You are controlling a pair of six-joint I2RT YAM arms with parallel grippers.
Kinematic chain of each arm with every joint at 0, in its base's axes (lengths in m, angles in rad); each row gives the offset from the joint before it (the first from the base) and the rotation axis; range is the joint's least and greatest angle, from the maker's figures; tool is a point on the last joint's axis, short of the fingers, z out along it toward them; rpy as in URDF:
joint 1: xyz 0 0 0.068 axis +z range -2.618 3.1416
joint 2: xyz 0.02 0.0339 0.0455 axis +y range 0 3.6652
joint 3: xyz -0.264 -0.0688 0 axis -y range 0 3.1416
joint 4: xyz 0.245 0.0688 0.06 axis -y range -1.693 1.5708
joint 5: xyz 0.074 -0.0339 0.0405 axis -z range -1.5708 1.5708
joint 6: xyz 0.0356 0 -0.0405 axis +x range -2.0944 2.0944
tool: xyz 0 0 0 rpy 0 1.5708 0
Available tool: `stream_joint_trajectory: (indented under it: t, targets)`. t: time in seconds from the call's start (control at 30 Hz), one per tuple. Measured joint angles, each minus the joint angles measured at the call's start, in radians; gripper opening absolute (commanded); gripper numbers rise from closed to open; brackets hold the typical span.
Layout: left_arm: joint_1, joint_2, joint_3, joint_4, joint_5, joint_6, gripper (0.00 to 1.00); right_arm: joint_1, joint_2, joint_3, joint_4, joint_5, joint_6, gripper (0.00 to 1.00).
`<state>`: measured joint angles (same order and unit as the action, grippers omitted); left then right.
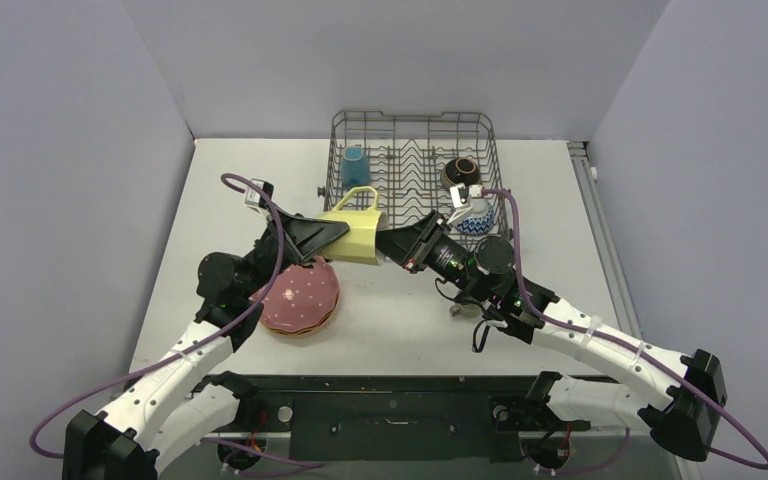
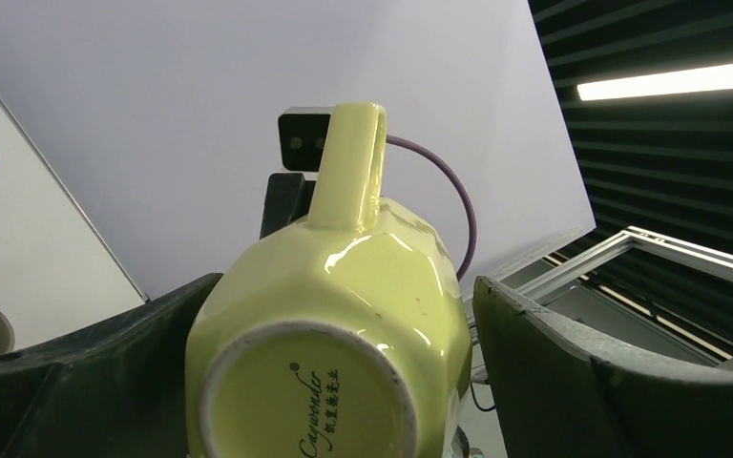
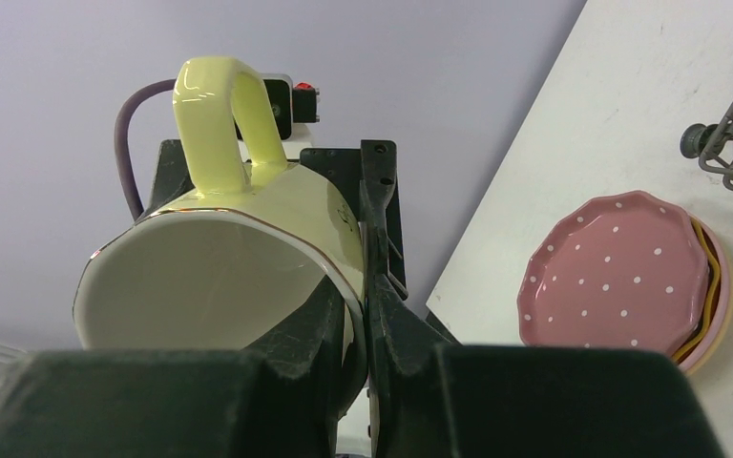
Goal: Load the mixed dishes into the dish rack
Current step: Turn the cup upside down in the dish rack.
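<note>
The pale-yellow mug (image 1: 357, 236) hangs on its side in the air in front of the dish rack (image 1: 415, 119), between my two grippers. My right gripper (image 1: 390, 245) is shut on its rim, with one finger inside the mouth and one outside (image 3: 363, 310). My left gripper (image 1: 332, 232) is open around the mug's base (image 2: 344, 334). Its left finger lies against the mug and its right finger (image 2: 573, 372) stands apart from it. The pink white-dotted plate (image 1: 300, 293) tops a stack on the table below.
In the rack are a light-blue mug (image 1: 354, 165), a dark-brown bowl (image 1: 459, 172) and a blue-white patterned bowl (image 1: 475, 215). Orange and tan plate edges (image 3: 711, 291) show under the pink plate (image 3: 620, 272). A small cup (image 1: 463, 308) lies partly hidden under my right arm.
</note>
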<state>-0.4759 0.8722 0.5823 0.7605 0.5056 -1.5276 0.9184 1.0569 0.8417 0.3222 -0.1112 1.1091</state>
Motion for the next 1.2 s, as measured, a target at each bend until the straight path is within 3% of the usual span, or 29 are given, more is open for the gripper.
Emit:
stream_joint_trajectory:
  t: [0.23, 0.47, 0.6, 0.73, 0.93, 1.2]
  targets:
    - [0.000, -0.002, 0.000, 0.000, 0.000, -0.004, 1.00, 0.000, -0.001, 0.000, 0.000, 0.029, -0.002, 0.00]
    - [0.000, -0.002, 0.000, -0.001, 0.002, -0.006, 0.87, 0.001, -0.002, 0.000, 0.003, 0.035, -0.005, 0.00]
    - [0.000, -0.002, 0.000, 0.000, 0.004, -0.007, 0.74, 0.005, -0.002, 0.000, 0.008, 0.036, -0.005, 0.00]
    - [0.000, -0.002, 0.000, 0.005, 0.005, -0.007, 0.54, 0.005, -0.002, 0.000, 0.014, 0.037, -0.008, 0.00]
    - [0.000, 0.006, 0.000, 0.016, 0.008, -0.008, 0.01, 0.005, -0.005, 0.000, 0.012, 0.042, -0.015, 0.02]
    - [-0.002, 0.008, 0.000, 0.023, 0.030, -0.008, 0.00, 0.009, -0.033, 0.000, -0.017, 0.050, -0.023, 0.22]
